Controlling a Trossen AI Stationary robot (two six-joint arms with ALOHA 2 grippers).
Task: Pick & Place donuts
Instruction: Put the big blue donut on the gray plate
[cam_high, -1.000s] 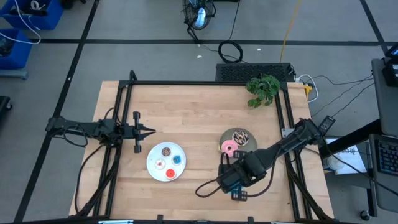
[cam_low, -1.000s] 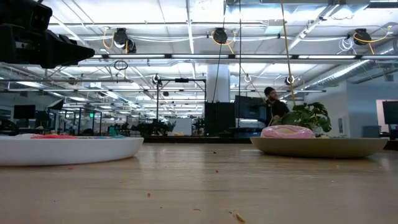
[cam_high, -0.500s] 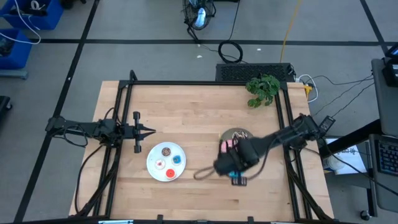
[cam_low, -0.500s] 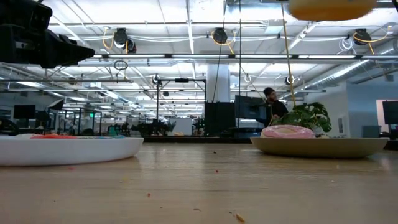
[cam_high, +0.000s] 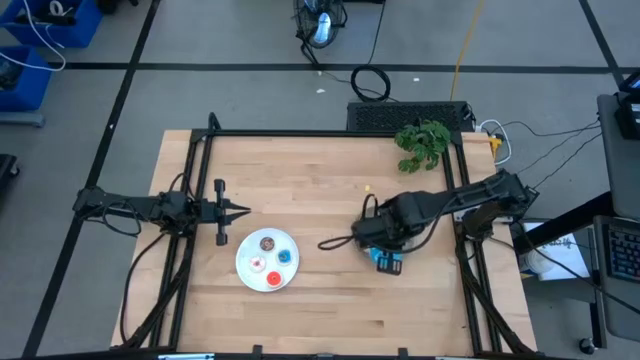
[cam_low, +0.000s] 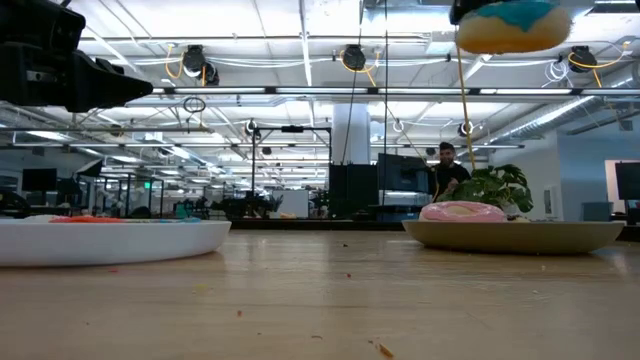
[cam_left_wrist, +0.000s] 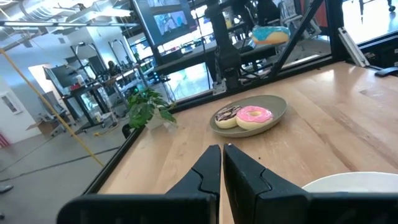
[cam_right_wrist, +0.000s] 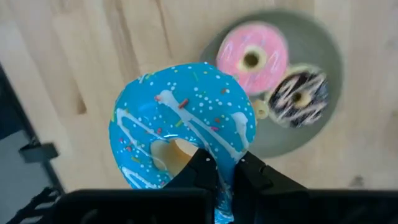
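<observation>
My right gripper is shut on the large blue sprinkled donut and hangs over the grey plate. That plate holds the pink donut and the brown drizzled donut. In the low view the blue donut floats above the plate. Four tiny donuts, brown, red, blue and white, lie on the white plate. My left gripper waits shut at the table's left side, above the white plate's far-left edge. My right gripper pinches the blue donut's ring between its two fingers, at the side of the ring nearest the wrist. The fingers come from above, pointing down. The donut is lifted clear and hangs over the grey plate.
A small green plant stands at the table's far right corner. Black frame rails run along the left and right table sides. A person stands in the room far behind. Bare wood lies between the two plates.
My right gripper has travelled from near the table's near edge toward the far edge, carrying the blue donut, and now hangs over the grey plate. The donut has come into the low view from the top.
</observation>
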